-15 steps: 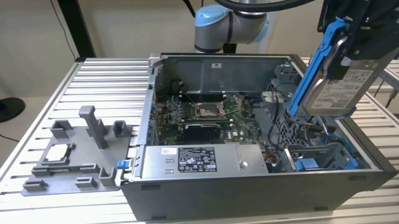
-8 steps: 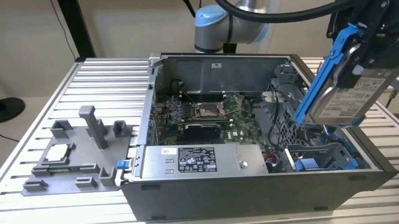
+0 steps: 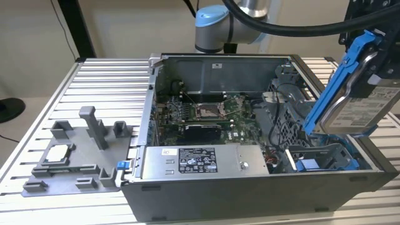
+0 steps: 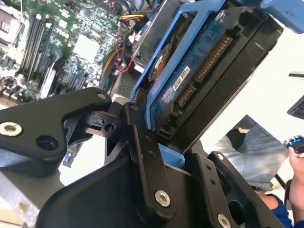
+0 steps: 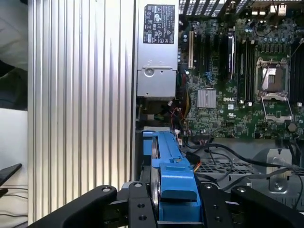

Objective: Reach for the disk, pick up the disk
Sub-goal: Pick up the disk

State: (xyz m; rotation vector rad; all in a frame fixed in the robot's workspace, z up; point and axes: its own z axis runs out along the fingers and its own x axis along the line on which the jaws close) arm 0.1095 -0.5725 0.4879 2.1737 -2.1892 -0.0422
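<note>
The disk [image 3: 359, 105] hangs tilted, nearly upright, above the end of the open computer case at the exterior view's right. Its white label faces outward and a blue rail [image 3: 340, 79] runs along its edge. My gripper [image 3: 377, 56] is shut on it from above. In the second wrist view the black fingers [image 4: 142, 142] clamp the disk [image 4: 199, 76], whose blue circuit side and connector show. In the first wrist view the disk's blue rail [image 5: 173, 175] sits between the two sides of my gripper [image 5: 175, 202].
The open computer case [image 3: 250, 192] lies on a slatted metal table [image 3: 106, 89], with the motherboard [image 3: 212, 112], a silver labelled box [image 3: 200, 161] and a blue drive bay [image 3: 325, 159] inside. A grey fixture [image 3: 75, 154] lies at the exterior view's left. A person's sleeve [image 4: 256, 156] is close by.
</note>
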